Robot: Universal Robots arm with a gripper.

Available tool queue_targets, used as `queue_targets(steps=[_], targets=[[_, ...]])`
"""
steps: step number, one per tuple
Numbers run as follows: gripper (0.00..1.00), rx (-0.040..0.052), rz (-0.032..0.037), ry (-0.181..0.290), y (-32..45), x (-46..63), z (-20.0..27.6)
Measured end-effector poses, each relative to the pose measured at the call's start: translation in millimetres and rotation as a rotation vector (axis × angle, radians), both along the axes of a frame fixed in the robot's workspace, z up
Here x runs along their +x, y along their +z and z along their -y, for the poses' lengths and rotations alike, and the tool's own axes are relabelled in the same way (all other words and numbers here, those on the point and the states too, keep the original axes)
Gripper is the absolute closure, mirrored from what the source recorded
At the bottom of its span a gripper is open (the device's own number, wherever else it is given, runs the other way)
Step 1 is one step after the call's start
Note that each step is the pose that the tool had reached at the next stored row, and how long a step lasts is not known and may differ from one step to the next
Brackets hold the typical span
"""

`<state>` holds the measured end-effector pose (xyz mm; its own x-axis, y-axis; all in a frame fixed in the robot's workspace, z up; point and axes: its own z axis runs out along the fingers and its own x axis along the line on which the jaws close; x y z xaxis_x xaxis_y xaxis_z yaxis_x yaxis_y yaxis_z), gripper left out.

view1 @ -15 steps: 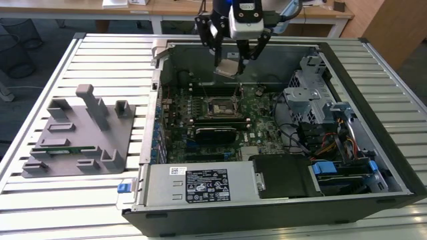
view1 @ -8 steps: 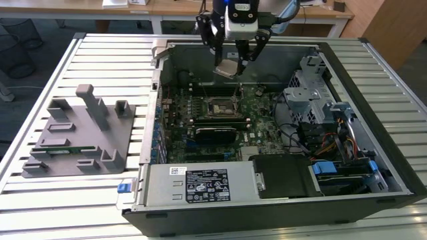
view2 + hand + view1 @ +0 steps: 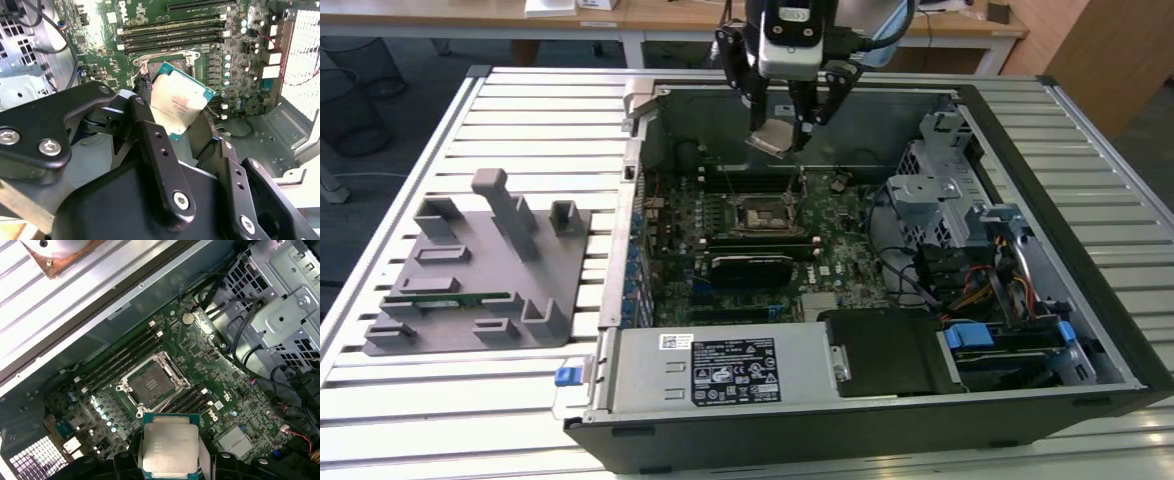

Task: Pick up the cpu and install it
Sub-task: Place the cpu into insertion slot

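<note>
In the second wrist view the fingers (image 3: 156, 145) of the end effector (image 3: 175, 111) cover the near corner of the cpu (image 3: 181, 100) they clamp, the cpu hides most of the socket (image 3: 170, 54) behind it, and in the exterior view the arm (image 3: 790, 30) is cut off by the picture's top edge.

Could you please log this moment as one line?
gripper: shut on cpu | cpu: above motherboard | socket: empty

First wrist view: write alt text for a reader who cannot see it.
The gripper holds the cpu, silver top toward the camera, over the green motherboard inside an open computer case. The square socket lies beyond it, empty, flanked by memory slots.
</note>
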<state>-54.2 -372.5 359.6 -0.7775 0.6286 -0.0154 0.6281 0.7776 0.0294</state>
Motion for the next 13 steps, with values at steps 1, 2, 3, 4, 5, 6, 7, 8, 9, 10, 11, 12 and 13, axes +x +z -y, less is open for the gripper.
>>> queue_targets(steps=[1,2,3,4,5,6,7,8,9,10,11,12,13], targets=[[0.46,0.0001,0.0001,-0.012,-0.2,0.0,-0.2],[0.46,0.0000,0.0000,-0.024,-0.3,0.0,-0.4],[0.46,-0.0001,0.0000,-0.036,-0.4,0.0,-0.6],[0.46,-0.0001,0.0000,-0.046,-0.6,0.0,-0.9],[0.46,0.0000,0.0000,-0.056,-0.8,0.0,-1.2],[0.46,0.0001,0.0001,-0.067,-1.0,0.0,-1.5],[0.46,0.0000,0.0000,-0.077,-1.2,0.0,-1.8],[0.46,0.0000,0.0000,-0.087,-1.3,0.0,-2.0],[0.46,0.0001,0.0001,-0.099,-1.6,0.0,-2.3],[0.46,0.0001,0.0001,-0.110,-1.8,0.0,-2.5],[0.46,0.0001,0.0001,-0.121,-2.0,0.0,-2.7],[0.46,0.0000,0.0000,-0.133,-2.2,0.0,-2.9],[0.46,0.0000,0.0001,-0.145,-2.4,0.0,-3.1]])
